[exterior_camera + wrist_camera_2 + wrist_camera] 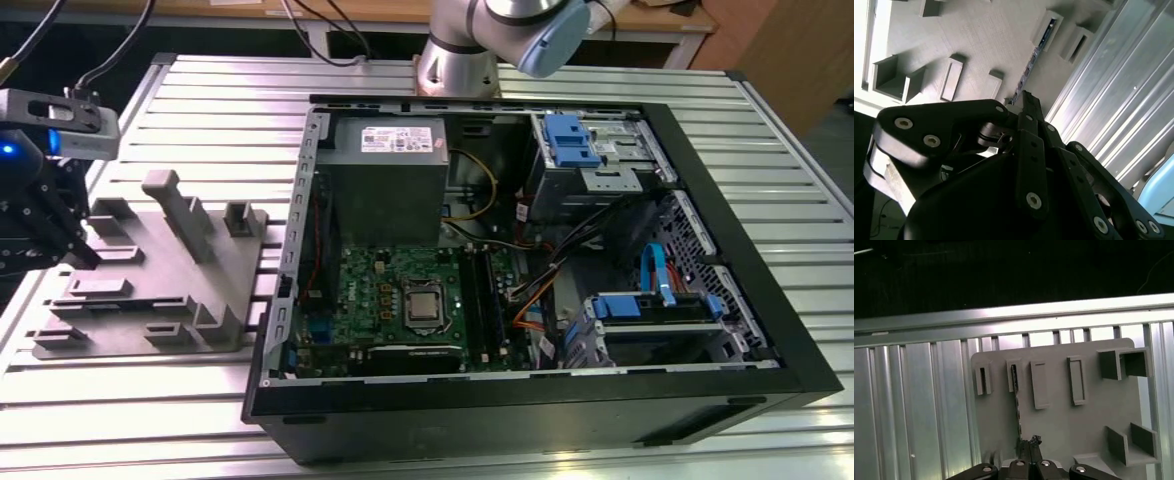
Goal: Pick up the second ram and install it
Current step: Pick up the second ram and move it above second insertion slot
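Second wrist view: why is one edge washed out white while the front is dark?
Second wrist view: the ribbed aluminium table glares white, leaving the black gripper a silhouette; first wrist view: the same table gleams against a black background; exterior view: even light, shadow inside the open black computer case.

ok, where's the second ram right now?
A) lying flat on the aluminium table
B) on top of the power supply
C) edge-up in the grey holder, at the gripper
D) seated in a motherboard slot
C: in both wrist views the second ram sits edge-up in the grey holder with the gripper at its end. In the exterior view the gripper is over that holder, outside the PC case.
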Controlling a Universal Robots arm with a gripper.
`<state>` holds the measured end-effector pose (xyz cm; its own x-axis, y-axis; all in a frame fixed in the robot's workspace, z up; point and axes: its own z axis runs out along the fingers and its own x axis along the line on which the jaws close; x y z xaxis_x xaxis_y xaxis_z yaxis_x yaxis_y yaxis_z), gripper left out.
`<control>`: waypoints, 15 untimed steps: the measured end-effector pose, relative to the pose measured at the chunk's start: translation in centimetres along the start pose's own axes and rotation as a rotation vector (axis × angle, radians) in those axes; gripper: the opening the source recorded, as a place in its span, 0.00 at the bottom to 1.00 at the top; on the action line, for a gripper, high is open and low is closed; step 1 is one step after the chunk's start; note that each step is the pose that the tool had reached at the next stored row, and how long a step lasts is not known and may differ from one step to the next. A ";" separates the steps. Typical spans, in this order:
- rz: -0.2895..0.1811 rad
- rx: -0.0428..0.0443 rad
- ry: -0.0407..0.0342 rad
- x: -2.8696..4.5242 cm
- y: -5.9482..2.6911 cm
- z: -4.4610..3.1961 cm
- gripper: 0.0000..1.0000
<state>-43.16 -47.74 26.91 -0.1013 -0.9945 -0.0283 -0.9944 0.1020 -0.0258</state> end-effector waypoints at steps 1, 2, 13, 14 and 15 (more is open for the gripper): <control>-0.001 0.0044 -0.0005 0.00 0.00 0.06 0.10; -0.002 0.0066 -0.0009 0.00 0.00 0.15 0.10; -0.023 0.0064 0.0033 0.01 0.02 0.48 0.10; -0.033 0.0059 0.0063 0.01 0.02 0.55 0.10; -0.044 0.0054 0.0081 0.01 0.02 0.60 0.10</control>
<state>-43.17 -47.73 26.31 -0.0578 -0.9981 -0.0189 -0.9978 0.0584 -0.0323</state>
